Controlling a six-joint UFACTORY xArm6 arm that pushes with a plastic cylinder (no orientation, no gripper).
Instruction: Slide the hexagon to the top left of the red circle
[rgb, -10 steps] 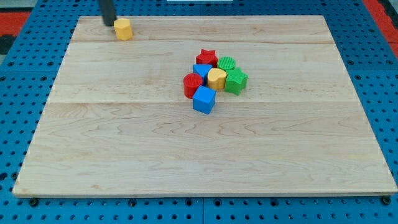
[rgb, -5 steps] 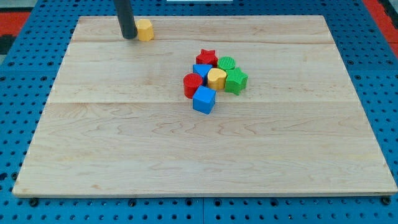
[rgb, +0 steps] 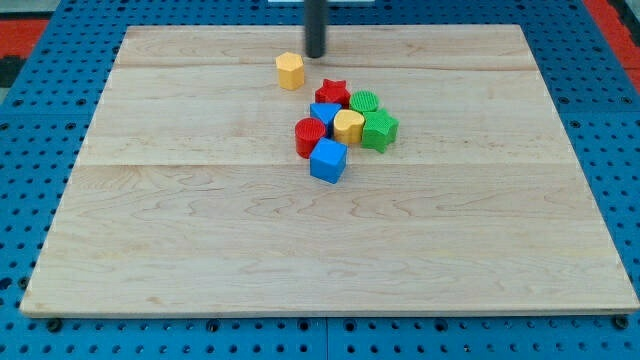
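The yellow hexagon (rgb: 290, 71) lies on the wooden board (rgb: 200, 220), above and a little left of the cluster. The red circle (rgb: 309, 136) is at the cluster's left side. My tip (rgb: 316, 55) is up and to the right of the hexagon, a small gap apart from it, and above the red star (rgb: 332, 93).
The cluster also holds a blue block (rgb: 323, 113) behind the red circle, a blue cube (rgb: 328, 160) at the front, a yellow heart (rgb: 348, 127), a green round block (rgb: 365, 101) and a green star-like block (rgb: 379, 130). Blue pegboard surrounds the board.
The hexagon slid right and slightly down from the board's top left toward the cluster. My tip moved right, passing from the hexagon's left to its upper right.
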